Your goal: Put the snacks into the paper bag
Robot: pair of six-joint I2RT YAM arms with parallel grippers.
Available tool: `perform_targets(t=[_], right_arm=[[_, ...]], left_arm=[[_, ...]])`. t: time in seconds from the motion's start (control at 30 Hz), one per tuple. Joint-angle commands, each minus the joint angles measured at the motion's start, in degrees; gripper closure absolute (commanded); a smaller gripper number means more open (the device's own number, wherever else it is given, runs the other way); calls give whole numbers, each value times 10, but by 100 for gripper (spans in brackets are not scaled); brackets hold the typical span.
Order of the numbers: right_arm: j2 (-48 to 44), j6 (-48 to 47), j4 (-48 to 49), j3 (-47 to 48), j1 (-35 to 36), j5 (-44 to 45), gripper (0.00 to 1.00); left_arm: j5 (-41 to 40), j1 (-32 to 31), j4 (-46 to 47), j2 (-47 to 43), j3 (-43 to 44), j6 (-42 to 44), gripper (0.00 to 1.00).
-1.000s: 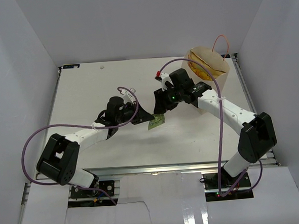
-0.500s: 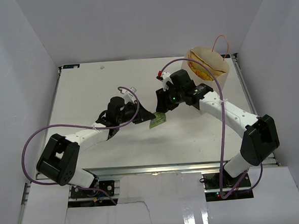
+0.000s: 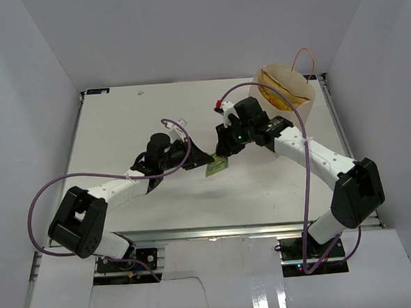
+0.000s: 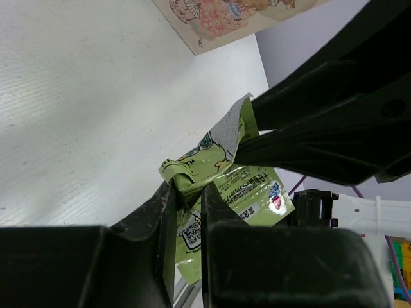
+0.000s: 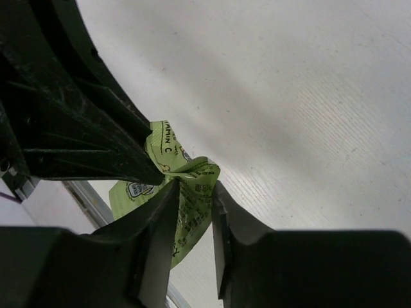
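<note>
A green packet (image 3: pixel 216 168), one of the snacks, hangs above the table's middle between my two grippers. My left gripper (image 3: pixel 204 157) is shut on it; the left wrist view shows the crumpled green packet (image 4: pixel 237 183) pinched between the jaws of the left gripper (image 4: pixel 187 189). My right gripper (image 3: pixel 223 155) reaches in from the other side. In the right wrist view the right gripper (image 5: pixel 196 186) straddles the packet (image 5: pixel 192 199) with a narrow gap still showing. The paper bag (image 3: pixel 303 92) stands upright at the back right, with a tan-gold chip bag (image 3: pixel 275 97) inside it.
The paper bag's printed side (image 4: pixel 244 13) stands beyond the packet in the left wrist view. An orange loop handle (image 3: pixel 304 56) sticks up from the bag. White walls enclose the table (image 3: pixel 120 131) on three sides. Purple cables loop over both arms.
The right gripper's jaws have narrowed around the green packet, and the right arm has shifted slightly. The left gripper has held still with the packet.
</note>
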Motion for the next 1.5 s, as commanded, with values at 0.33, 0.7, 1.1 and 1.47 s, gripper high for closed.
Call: perform_targets(t=[0.33,0.7,1.1,1.47], right_arm=[[-16,-122,-8,48,-65,-259,92],[-94,-239,11,271,-242,-277,92],[-53,-256,127,311,-354,-43,92],[26,-336,149,215,-302,-10,92]], left_arm=[[-13,-5,30,-93,-14,9,37],[-105,-3,-52,-247,-56,107,11],[-127,-2,-90,-266,-75,117,11],[-148,-2,-117,-262,-69,115,8]])
